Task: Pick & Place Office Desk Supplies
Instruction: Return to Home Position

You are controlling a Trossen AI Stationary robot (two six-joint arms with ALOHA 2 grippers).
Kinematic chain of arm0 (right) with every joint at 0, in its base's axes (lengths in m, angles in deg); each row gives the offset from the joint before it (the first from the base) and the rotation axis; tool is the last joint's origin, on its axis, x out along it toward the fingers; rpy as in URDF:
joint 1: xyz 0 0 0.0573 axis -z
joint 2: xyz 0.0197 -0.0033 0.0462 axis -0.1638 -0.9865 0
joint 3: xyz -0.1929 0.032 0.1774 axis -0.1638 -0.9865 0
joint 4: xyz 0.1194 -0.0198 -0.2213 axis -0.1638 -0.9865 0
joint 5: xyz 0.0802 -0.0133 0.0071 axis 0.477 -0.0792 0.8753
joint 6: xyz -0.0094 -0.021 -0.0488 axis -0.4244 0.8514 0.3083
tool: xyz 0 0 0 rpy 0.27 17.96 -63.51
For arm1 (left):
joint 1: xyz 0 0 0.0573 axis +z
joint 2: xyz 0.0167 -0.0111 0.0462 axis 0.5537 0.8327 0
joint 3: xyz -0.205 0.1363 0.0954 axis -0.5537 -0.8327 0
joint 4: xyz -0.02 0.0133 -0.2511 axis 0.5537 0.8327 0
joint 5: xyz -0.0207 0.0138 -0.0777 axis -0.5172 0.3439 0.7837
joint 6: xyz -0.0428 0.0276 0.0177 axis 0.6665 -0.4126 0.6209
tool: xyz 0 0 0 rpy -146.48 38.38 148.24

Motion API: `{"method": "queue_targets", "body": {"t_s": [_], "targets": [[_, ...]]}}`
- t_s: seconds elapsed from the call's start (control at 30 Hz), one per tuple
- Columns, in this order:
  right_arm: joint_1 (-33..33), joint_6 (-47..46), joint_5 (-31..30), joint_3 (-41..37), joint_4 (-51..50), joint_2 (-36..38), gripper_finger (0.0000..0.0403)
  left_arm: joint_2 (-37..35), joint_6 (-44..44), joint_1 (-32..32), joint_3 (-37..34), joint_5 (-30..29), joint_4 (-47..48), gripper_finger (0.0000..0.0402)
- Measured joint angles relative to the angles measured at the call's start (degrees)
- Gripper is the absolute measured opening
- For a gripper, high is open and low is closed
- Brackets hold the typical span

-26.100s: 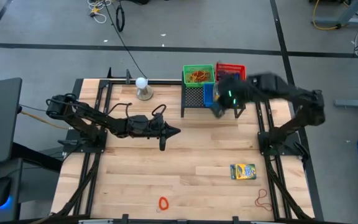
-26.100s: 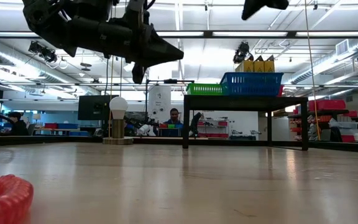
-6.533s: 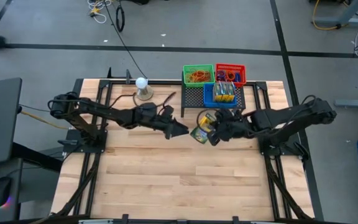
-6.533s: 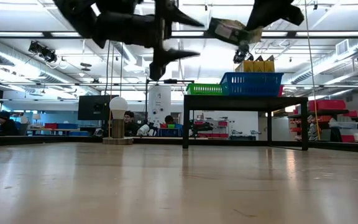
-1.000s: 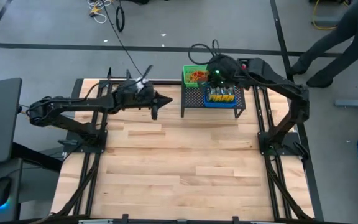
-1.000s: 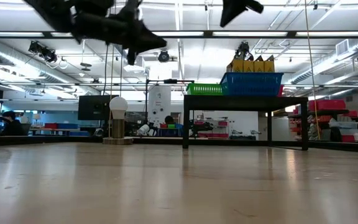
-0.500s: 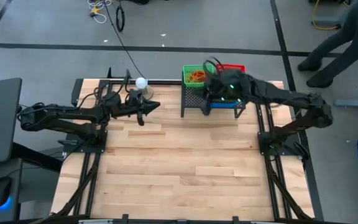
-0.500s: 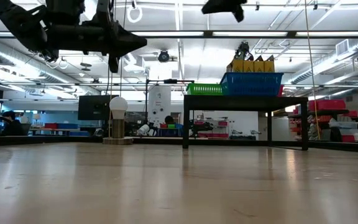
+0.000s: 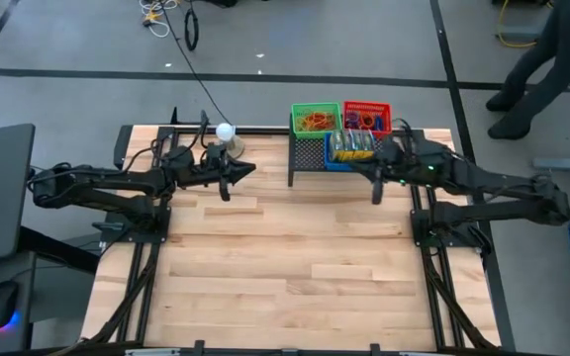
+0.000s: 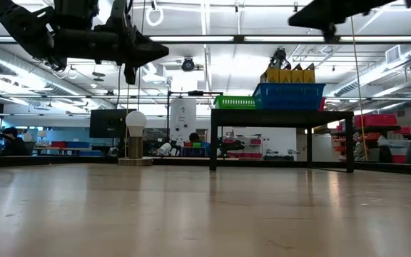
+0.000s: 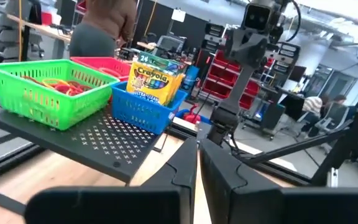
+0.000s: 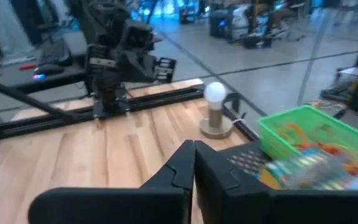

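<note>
1. Claws: your left gripper (image 9: 234,174) hangs above the far left part of the table, just beside the white ball (image 9: 226,131) on its stand. The left wrist view shows its fingers (image 11: 169,180) pressed together, pinching nothing. Your right gripper (image 9: 377,185) hangs just in front of the rack's right end, with its fingers (image 12: 169,177) likewise pressed together and empty.
2. Office supplies: every one that shows sits in one of three bins. None lies loose on the wooden table (image 9: 295,287).
3. Progress: judged from this layout, the sorting looks finished. What seems left is for you to bring both arms to their rest pose.
4. Green bin (image 9: 298,120): it holds a tangle of reddish rubber bands (image 9: 317,122).
5. Red bin (image 9: 388,117): it holds small coloured loops (image 9: 366,120), too small to tell apart.
6. Blue bin (image 11: 138,112): crayon boxes (image 11: 157,78) stand on end in it, rising above the rim.
7. Black mesh rack (image 9: 308,158): it stands at the table's far edge and carries all three bins. The green and red bins sit side by side at the back, and the blue bin sits in front of them.
8. Surroundings: a person (image 9: 542,49) stands on the floor beyond the far right corner, well apart from both arms.
</note>
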Motion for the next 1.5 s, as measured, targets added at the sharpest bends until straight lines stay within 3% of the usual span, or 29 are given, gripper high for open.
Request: {"method": "queue_targets", "body": {"t_s": [0.3,0.53,1.0,1.1,1.23,1.3,1.5], "targets": [[0.0,2.76,-3.17,-4.38,-9.08,15.05,0.0022,0.0,-9.48,-0.77,0.04,0.21,0.0,0.0026],[0.0,5.99,-0.5,-5.89,-19.93,24.46,0.0022,0.0,-11.53,-0.73,0.04,6.4,2.47,0.0026],[0.0,4.38,-3.19,-29.25,-4.27,41.42,0.0023,-2.04,-16.42,-0.6,-1.35,9.61,4.97,0.0026],[0.0,3.2,-3.18,-32.1,-2.7,45.41,0.0023,-3.29,-13.93,-0.18,-7.04,9.59,-3.42,0.0026],[0.0,3.9,-3.77,-33.23,-1.93,45.07,0.0023,-5.83,-11.73,0.04,-17.24,6.53,-21.88,0.0026],[0.0,4.68,-3.91,-33.02,-0.82,45.24,0.0023,-7.16,-11.72,0.04,-21.05,4.13,-26.61,0.0026],[0.22,4.96,-5.57,-33.04,-0.87,45.29,0.0023,-13.32,-13.39,0.41,-20.68,5.76,-16.52,0.0026]]}}
